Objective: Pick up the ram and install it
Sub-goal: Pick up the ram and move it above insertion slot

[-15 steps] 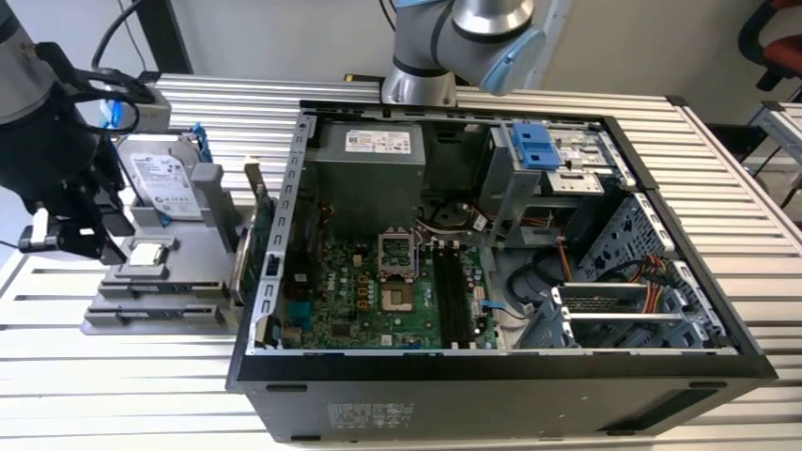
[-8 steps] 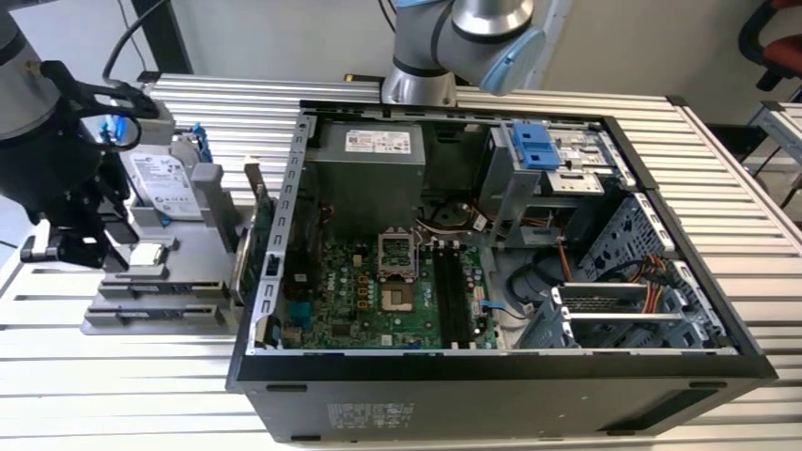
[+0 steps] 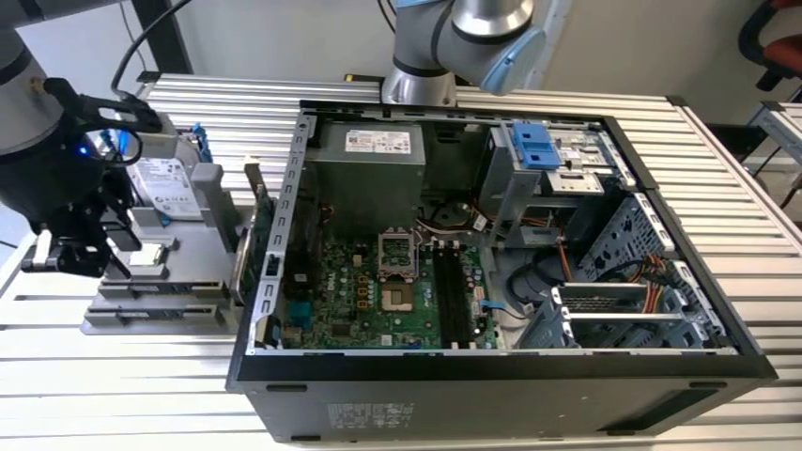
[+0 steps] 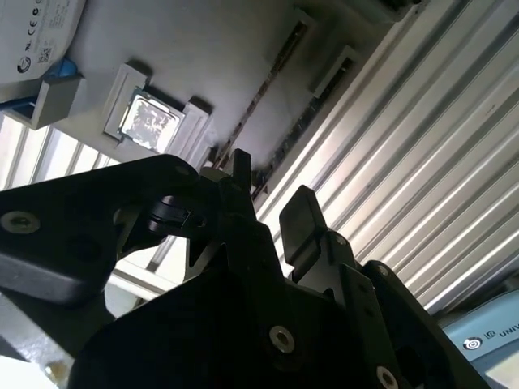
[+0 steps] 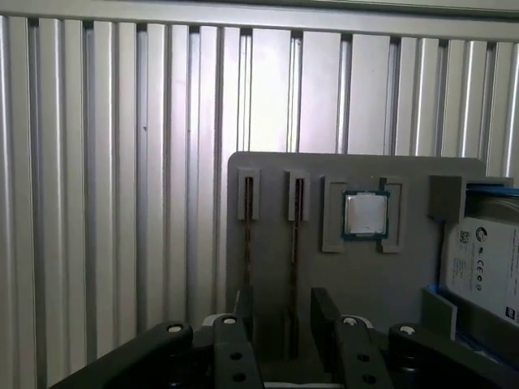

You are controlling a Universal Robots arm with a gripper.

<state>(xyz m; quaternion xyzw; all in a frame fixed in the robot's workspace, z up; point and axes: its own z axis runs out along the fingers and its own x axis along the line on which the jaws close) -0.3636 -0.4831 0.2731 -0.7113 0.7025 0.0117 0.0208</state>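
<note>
Exterior view first: a table (image 3: 126, 395) of ribbed, bright aluminium slats carries an open black computer case (image 3: 501, 399), a boxy metal shell with a green motherboard (image 3: 363, 301) flat on its floor. At the exterior view's left, just beside the case, lies a matte grey holder (image 3: 188, 315), blocky and stepped. The arm's dark wrist end (image 3: 51, 178) hangs over the holder's far-left part.

In the first wrist view the holder's smooth grey face has two narrow slots (image 5: 248, 182) side by side. The ram (image 5: 295, 243) stands on edge in one of them, seen as a thin, long, dark brownish strip. A second strip (image 5: 247, 243) of the same look fills the neighbouring slot. Next along, a square silver processor chip (image 5: 366, 214) with a glossy lid sits in a framed pocket. Beyond it rests a hard drive (image 5: 482, 267) with a white label and blue edging.

The gripper (image 5: 284, 324) is black and angular, with visible screw heads. Its two flat fingers (image 5: 324, 312) stand moderately apart and hold nothing. The ram's strip runs into the gap between them; whether either finger touches it I cannot tell. In the second wrist view the fingers are likewise parted above the slots, with the chip's shiny lid near them.
</note>
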